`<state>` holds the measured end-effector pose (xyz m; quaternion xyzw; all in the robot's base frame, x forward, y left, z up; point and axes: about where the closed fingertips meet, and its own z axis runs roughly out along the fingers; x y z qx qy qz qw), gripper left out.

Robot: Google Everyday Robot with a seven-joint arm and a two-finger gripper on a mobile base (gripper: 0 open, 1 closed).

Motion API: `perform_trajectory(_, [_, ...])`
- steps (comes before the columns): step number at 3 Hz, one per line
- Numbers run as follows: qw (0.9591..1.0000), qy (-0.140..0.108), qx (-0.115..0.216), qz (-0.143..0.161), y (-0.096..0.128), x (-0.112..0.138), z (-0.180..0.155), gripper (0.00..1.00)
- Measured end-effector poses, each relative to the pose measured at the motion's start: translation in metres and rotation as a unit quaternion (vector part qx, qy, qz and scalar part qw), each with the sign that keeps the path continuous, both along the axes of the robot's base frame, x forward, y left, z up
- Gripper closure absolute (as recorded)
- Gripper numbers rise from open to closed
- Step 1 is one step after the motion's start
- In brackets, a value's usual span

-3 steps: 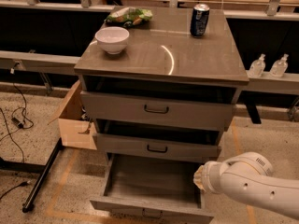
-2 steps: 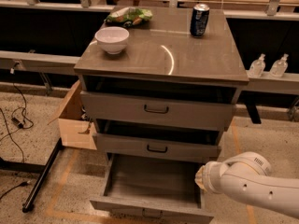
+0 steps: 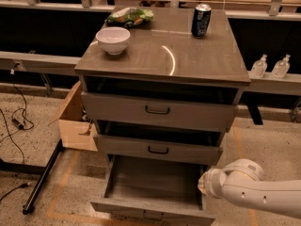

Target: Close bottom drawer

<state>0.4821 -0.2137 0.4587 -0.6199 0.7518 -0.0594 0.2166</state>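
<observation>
Beside the wood-grain bottom drawer [image 3: 149, 181] hangs the gripper [image 3: 203, 183].

Bottom drawer [image 3: 141, 185]: grey wood-grain laminate, matt inside and on the front.
Tabletop [image 3: 193, 55]: same grey grain, semi-gloss, with a curved light reflection.
Bowl [image 3: 113, 39]: white, glossy, ceramic-like.
Can [image 3: 201, 20]: dark blue metal, shiny.
Box [image 3: 75, 124]: brown cardboard, matt.
Floor [image 3: 270, 145]: speckled, rough-looking.
Gripper [image 3: 205, 182], lower right of frame, beside the drawer's right side: smooth white plastic shell, slight sheen.

Glossy white rounded arm [image 3: 256, 192], small dark dots, cream-tinted jaws end, lower right.
</observation>
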Motion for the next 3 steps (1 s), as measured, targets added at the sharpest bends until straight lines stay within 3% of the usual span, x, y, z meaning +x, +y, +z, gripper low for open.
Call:
perform_trajectory(1, [0.9995, 0.009, 0.012, -0.027, -0.002, -0.002, -0.032, 1.00])
perform_trajectory(2, [0.9979, 0.026, 0.031, -0.050, 0.006, -0.023, -0.078, 1.00])
perform_trajectory(3, [0.9973, 0.032, 0.050, -0.042, 0.017, -0.052, -0.129, 1.00])
